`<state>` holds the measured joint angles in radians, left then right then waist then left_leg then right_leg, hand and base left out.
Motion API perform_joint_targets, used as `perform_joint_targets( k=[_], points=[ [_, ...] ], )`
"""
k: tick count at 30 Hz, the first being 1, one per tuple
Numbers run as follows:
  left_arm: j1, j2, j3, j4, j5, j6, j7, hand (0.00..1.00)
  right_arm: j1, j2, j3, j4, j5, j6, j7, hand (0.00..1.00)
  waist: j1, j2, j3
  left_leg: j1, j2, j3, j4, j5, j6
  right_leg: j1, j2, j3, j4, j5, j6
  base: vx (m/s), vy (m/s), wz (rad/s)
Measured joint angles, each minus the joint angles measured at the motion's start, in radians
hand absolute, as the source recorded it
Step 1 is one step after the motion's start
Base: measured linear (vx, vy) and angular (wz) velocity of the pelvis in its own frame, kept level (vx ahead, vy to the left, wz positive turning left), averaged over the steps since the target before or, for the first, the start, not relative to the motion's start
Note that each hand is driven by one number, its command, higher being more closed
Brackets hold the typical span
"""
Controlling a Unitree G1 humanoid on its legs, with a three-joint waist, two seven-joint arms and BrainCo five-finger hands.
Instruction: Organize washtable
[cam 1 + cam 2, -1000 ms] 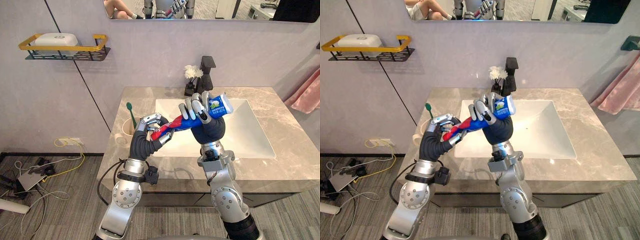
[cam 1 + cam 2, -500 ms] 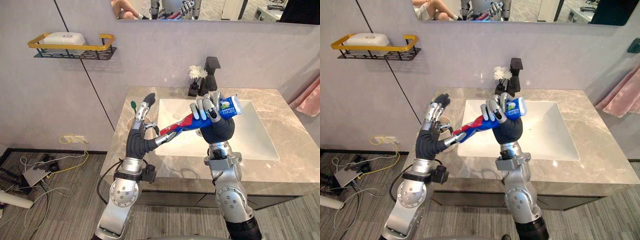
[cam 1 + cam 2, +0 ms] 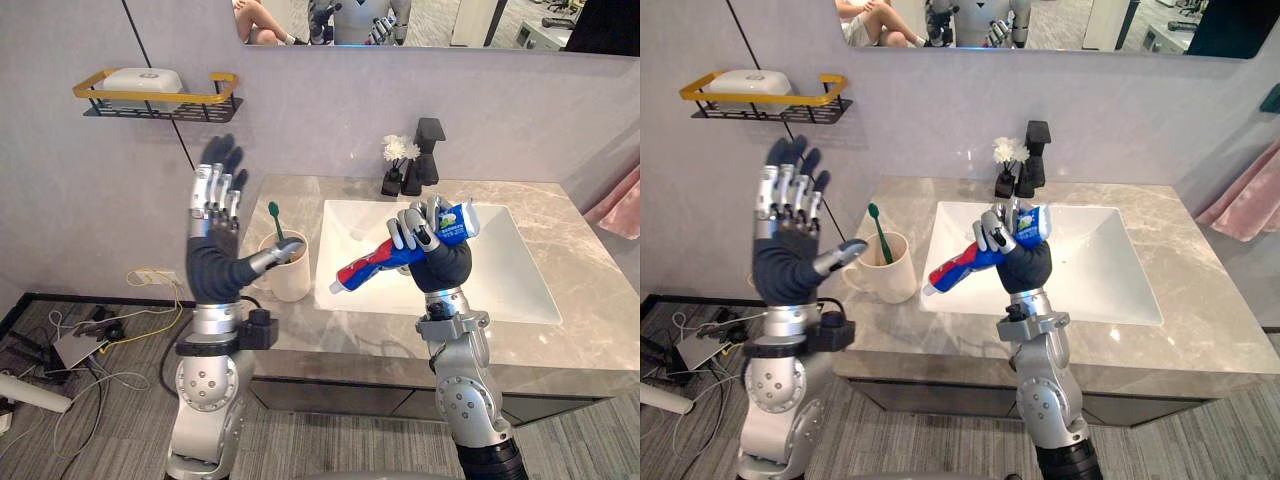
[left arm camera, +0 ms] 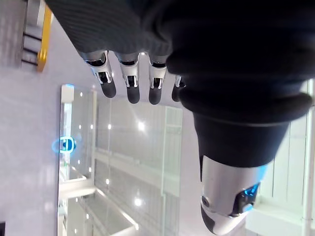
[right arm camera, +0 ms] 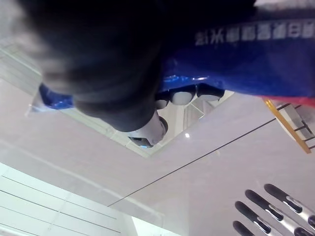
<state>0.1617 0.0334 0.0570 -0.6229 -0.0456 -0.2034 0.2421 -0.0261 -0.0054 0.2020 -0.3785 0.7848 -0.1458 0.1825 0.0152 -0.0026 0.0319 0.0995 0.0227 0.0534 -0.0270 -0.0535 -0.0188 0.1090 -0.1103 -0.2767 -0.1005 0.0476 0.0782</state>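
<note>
We have the toothpaste tube (image 3: pixel 375 265) up in the air in our right hand (image 3: pixel 438 255), whose fingers are curled round the wide, flat-crimped end. The body slants down from there, with the capped end lowest, pointing toward the cream cup (image 3: pixel 295 280). The tube hangs over the left part of the white sink basin (image 3: pixel 500 290) and touches nothing but the hand. Our left hand (image 3: pixel 213 235) is raised beside the cup with its fingers straight and spread, holding nothing. The cup stands on the marble countertop (image 3: pixel 590 335) just left of the basin, and a green toothbrush (image 3: pixel 276 225) leans inside it. We judge the tube to be light and soft-walled. It will dent wherever we squeeze, its glossy skin is likely slippery, and a hard squeeze mid-body could push paste toward the cap. The crimped end where we hold it is the flattest and stiffest part, so it gives a steady pinch, but the long body below is free to swing. For more control, the firm shoulder just behind the cap would be the other good place to take hold. If the cup is where the tube belongs, which is our guess from the task, the capped end is already aimed that way. We would want moderate pressure rather than a clamp, and care not to knock the toothbrush or tip the cup, which looks light enough to shift.
</note>
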Motion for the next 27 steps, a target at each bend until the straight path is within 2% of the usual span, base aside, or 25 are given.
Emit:
perform_joint_targets(
  k=[3, 4, 7, 9, 13, 16, 23, 27],
  points=[
    [0.059, -0.048, 0.145, 0.092, 0.001, 0.002, 0.048, 0.00, 0.008, 0.007, -0.009, -0.002, -0.010, 0.000, 0.000, 1.00, 0.005, -0.001, 0.000, -0.002, -0.001, -0.007, -0.002, 0.000, 0.000, 0.000, 0.000, -0.004, 0.000, 0.000, 0.000, -0.03, -0.003, 0.06],
    [0.082, -0.074, 0.206, 0.174, -0.001, 0.003, 0.070, 0.00, 0.015, 0.013, -0.023, -0.005, -0.010, 0.000, 0.000, 1.00, 0.009, -0.003, 0.001, -0.002, -0.002, -0.012, -0.008, 0.005, 0.000, 0.000, -0.002, -0.010, 0.000, -0.001, 0.001, -0.03, -0.003, 0.09],
    [0.100, -0.095, 0.261, 0.281, -0.004, 0.005, 0.087, 0.00, 0.015, 0.016, -0.047, -0.015, -0.010, 0.000, 0.000, 1.00, 0.019, -0.007, 0.001, -0.006, -0.004, -0.018, -0.011, 0.008, 0.000, -0.003, -0.003, -0.017, 0.000, -0.001, 0.001, -0.03, -0.002, 0.08],
    [0.115, -0.097, 0.310, 0.408, -0.033, 0.026, 0.095, 0.00, 0.014, 0.017, -0.079, -0.038, -0.010, -0.001, -0.001, 1.00, 0.031, -0.014, 0.001, -0.013, -0.004, -0.024, -0.011, 0.010, -0.001, -0.008, -0.004, -0.023, 0.000, -0.001, 0.001, -0.03, -0.003, 0.07],
    [0.155, -0.098, 0.333, 0.519, -0.059, 0.047, 0.090, 0.00, 0.013, 0.015, -0.094, -0.040, -0.010, -0.002, -0.003, 1.00, 0.035, -0.021, 0.000, -0.017, -0.006, -0.024, -0.011, 0.011, -0.001, -0.009, -0.006, -0.027, 0.000, -0.003, 0.004, -0.02, 0.000, 0.05],
    [0.164, -0.099, 0.334, 0.635, -0.057, 0.070, 0.064, 0.00, 0.012, 0.006, -0.118, -0.040, -0.009, -0.002, -0.006, 1.00, 0.054, -0.025, 0.000, -0.018, -0.008, -0.026, -0.011, 0.011, -0.001, -0.009, -0.010, -0.032, 0.000, -0.005, 0.007, -0.02, 0.007, 0.04],
    [0.149, -0.097, 0.318, 1.020, -0.047, 0.120, -0.012, 0.00, -0.067, -0.035, -0.126, -0.038, -0.011, -0.003, -0.025, 1.00, 0.054, -0.046, 0.004, -0.026, -0.010, -0.037, -0.011, 0.011, -0.001, -0.010, -0.012, -0.049, 0.000, -0.008, 0.010, -0.01, 0.002, 0.06],
    [0.132, -0.096, 0.294, 1.118, -0.004, 0.131, -0.029, 0.00, -0.093, -0.046, -0.128, -0.025, -0.012, -0.003, -0.035, 1.00, 0.056, -0.051, 0.003, -0.027, -0.014, -0.040, -0.010, 0.011, 0.000, -0.008, -0.015, -0.052, 0.000, -0.008, 0.010, -0.01, 0.001, 0.02]
  ],
)
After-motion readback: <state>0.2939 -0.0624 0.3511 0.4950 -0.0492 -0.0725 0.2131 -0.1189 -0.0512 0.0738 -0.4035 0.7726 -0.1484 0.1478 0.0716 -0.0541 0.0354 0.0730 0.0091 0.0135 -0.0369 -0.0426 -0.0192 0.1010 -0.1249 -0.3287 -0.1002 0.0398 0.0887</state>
